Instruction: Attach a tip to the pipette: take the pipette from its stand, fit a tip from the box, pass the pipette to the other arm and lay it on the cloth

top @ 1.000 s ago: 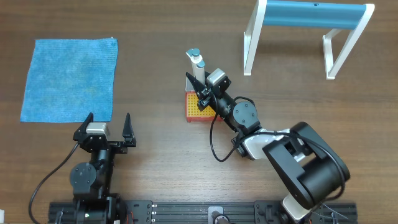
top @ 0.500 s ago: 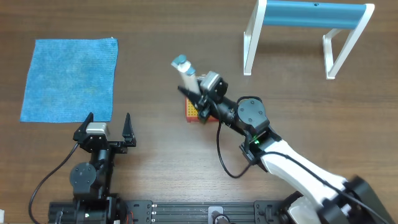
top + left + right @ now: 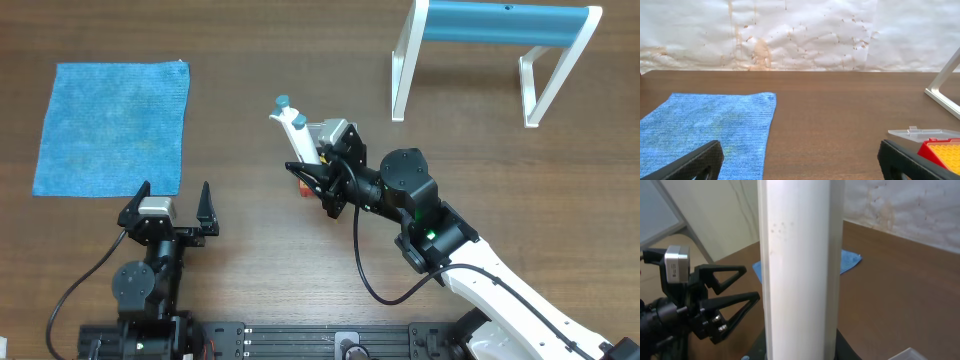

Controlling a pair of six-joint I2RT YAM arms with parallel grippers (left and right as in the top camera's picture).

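Near the middle of the table, lifted off its surface: my right gripper, fingers clamped on the pipette.

- Pipette: white body, blue cap. It is held tilted, with the capped end leaning toward the far left corner. The lower end is hidden behind my fingers. In the right wrist view its white barrel stands upright directly in front of the camera.
- Tip box: red, on the table just beneath my right gripper and mostly covered by it from above. The left wrist view shows its orange rack, with a clear lid folded open and touching the box.
- Cloth: blue, lying flat near the far left corner, well apart from the pipette. It also shows in the left wrist view and the right wrist view.
- Stand: white legs, blue top bar, near the far right corner. One leg shows in the left wrist view.
- My left gripper: near the table's near edge on the left, just short of the cloth's near edge. Its fingers are spread wide, with nothing between them. It also appears in the right wrist view.
- Table: brown wood grain.
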